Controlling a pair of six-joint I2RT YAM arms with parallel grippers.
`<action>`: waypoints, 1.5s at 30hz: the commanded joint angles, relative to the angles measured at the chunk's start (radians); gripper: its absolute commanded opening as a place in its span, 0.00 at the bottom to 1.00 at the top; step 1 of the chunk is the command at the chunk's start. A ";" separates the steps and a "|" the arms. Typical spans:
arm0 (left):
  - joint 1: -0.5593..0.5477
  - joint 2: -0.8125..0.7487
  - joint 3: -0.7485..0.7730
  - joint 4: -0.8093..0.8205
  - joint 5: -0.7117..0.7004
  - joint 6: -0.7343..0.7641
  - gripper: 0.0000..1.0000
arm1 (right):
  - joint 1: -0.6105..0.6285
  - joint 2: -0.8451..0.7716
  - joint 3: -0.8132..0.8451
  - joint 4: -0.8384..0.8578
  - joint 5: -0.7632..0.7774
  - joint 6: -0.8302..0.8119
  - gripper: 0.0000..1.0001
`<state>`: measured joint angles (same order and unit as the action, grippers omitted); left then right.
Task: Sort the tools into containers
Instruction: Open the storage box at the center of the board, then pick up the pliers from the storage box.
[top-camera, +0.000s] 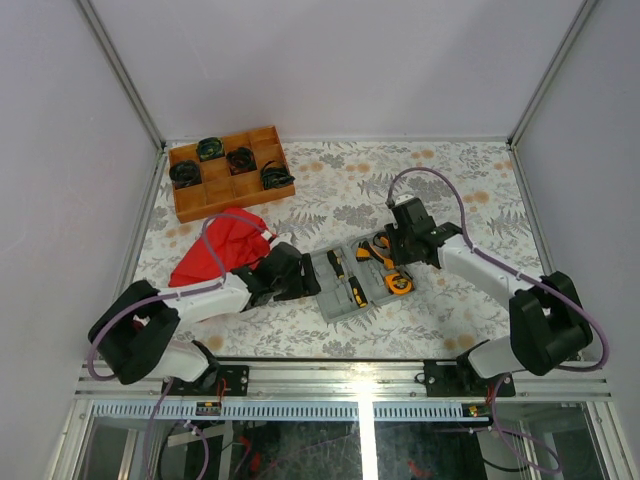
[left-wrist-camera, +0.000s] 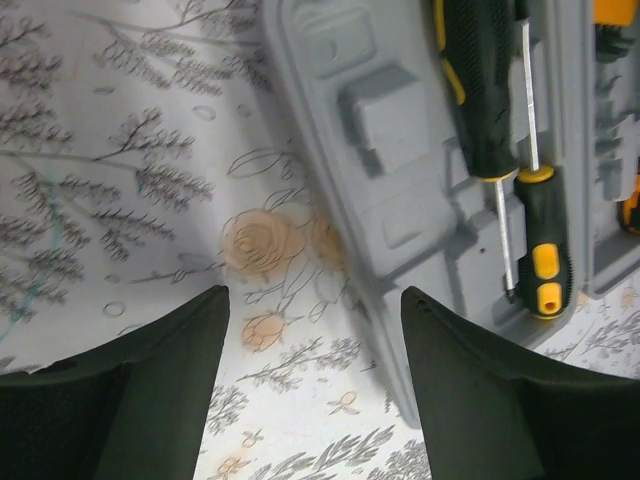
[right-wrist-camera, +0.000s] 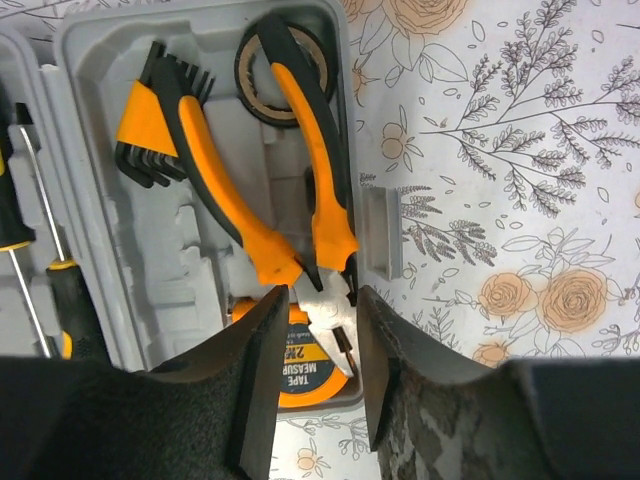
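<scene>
Your right tool (right-wrist-camera: 318, 330) is part open around the nose of the pliers (right-wrist-camera: 328, 215); press them squarely into the grey tool case (right-wrist-camera: 190, 255). Your left tool (left-wrist-camera: 312, 310) hangs open, empty.

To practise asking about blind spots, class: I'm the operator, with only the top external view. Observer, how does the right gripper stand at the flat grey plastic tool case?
Observer: The right gripper has its fingers either side of the metal nose of the orange-and-black pliers, which lie in the flat grey plastic tool case. I cannot tell whether they pinch it.
Operator: What lies beneath that nose?
Observer: A round orange tape measure.
Operator: And the left gripper?
Observer: Open, empty, beside the case's edge.
</scene>
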<state>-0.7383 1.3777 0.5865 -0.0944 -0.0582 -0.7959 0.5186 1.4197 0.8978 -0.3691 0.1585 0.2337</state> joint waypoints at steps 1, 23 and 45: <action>0.009 0.054 0.037 0.094 0.024 -0.017 0.67 | -0.036 0.046 0.075 0.021 -0.070 -0.073 0.39; 0.017 0.214 0.054 0.134 0.045 0.011 0.12 | -0.093 0.321 0.246 -0.017 -0.135 -0.154 0.43; 0.017 0.133 0.069 0.090 0.044 0.024 0.43 | -0.094 0.104 0.196 -0.066 -0.069 -0.074 0.01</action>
<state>-0.7208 1.5425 0.6563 0.0513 -0.0093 -0.8021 0.4282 1.6135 1.0973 -0.4374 0.0853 0.1257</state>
